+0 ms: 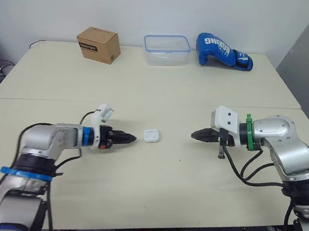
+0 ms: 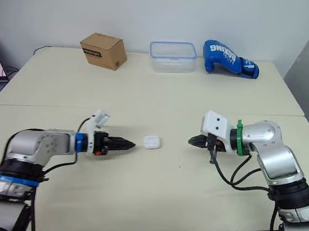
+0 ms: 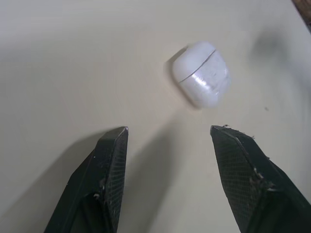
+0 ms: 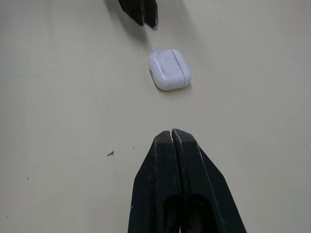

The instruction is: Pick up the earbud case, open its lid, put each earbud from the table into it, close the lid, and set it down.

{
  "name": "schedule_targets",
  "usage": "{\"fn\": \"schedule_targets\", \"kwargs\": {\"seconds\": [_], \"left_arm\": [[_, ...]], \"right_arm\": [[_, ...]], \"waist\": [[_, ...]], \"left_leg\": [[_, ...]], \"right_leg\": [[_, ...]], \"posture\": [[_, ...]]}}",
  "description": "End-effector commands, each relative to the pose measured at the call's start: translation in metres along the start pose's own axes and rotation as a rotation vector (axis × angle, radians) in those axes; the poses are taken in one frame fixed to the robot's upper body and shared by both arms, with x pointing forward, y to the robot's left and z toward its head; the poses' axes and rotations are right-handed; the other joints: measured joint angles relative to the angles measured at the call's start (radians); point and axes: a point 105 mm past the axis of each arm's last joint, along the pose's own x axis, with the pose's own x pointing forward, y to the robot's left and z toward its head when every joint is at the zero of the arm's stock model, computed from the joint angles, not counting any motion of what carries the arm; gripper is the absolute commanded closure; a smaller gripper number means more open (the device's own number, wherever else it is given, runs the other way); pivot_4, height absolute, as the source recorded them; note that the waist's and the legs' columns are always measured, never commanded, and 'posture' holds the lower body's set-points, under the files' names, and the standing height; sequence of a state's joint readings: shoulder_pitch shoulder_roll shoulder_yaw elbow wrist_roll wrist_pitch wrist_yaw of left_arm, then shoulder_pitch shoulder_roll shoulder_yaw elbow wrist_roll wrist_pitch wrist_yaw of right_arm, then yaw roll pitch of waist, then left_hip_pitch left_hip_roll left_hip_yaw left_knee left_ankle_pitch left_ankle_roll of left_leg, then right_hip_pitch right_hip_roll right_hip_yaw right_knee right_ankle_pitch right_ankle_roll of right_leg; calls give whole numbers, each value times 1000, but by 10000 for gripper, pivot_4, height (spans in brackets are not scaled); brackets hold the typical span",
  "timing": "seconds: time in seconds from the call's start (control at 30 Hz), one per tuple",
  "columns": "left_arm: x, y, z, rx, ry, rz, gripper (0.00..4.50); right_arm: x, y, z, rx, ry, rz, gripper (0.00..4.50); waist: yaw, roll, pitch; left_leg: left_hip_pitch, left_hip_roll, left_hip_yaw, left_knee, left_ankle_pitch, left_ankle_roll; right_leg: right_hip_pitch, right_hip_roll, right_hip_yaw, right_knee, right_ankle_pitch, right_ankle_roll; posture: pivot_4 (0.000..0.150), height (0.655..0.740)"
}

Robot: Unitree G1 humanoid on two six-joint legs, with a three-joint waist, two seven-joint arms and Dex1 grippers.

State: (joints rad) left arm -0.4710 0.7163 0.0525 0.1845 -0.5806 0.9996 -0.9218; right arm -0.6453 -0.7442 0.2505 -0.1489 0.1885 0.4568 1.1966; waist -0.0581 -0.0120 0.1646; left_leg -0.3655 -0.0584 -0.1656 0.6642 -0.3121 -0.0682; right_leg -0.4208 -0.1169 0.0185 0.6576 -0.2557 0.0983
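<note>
On the tabletop (image 1: 174,95), the left gripper (image 1: 133,139) is hovering half open, empty, facing the earbud case (image 1: 151,135). It's glossy, probably slippery, favouring its broad sides.

Earbud case (image 1: 151,135) lies on the surface (image 1: 174,95) between left gripper (image 1: 133,139) and right gripper (image 1: 194,135); along the far edge, left to right: box (image 1: 98,44), container (image 1: 166,50), glove (image 1: 223,52)

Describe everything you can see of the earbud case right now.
The earbud case is a small, white, rounded-square shell, glossy like plastic, with a thin lid seam showing. Its lid is shut. It lies flat on the cream table, between the open left hand and the shut right hand. Nothing touches it but the table.
</note>
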Motion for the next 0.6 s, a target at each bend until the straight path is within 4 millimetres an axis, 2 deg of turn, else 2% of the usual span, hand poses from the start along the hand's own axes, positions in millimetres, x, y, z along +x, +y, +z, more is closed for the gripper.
{"fn": "schedule_targets", "kwargs": {"seconds": [0.03,0.17,0.23,0.37,0.6], "left_arm": [[-23,-5,2,55,-53,43,16719],[-34,-22,-8,138,-171,90,16719],[-36,-31,-22,127,-199,107,16719],[-43,-44,-43,164,-271,182,16719],[-56,-40,-54,228,-364,355,16719]], "right_arm": [[-8,10,18,50,-94,-40,45000],[-4,30,14,247,-177,-112,45000],[-1,45,9,313,-187,-120,45000],[1,60,1,408,-176,-158,45000],[-13,73,-18,531,-138,-208,45000]], "waist": [[4,0,0],[16,0,0],[25,0,0],[34,0,0],[52,0,0]], "left_leg": [[0,0,0,0,0,0],[-1,0,-1,0,0,0],[-1,0,-1,0,0,0],[0,0,0,0,0,0],[2,0,1,0,-2,3]], "right_leg": [[0,0,0,0,0,0],[0,-1,0,-2,0,0],[0,-1,0,-1,0,0],[1,-1,1,0,0,0],[5,-1,0,-1,0,-1]], "posture": [[1500,7307],[1500,7307],[1500,7307],[1500,7307],[1500,7307]]}}
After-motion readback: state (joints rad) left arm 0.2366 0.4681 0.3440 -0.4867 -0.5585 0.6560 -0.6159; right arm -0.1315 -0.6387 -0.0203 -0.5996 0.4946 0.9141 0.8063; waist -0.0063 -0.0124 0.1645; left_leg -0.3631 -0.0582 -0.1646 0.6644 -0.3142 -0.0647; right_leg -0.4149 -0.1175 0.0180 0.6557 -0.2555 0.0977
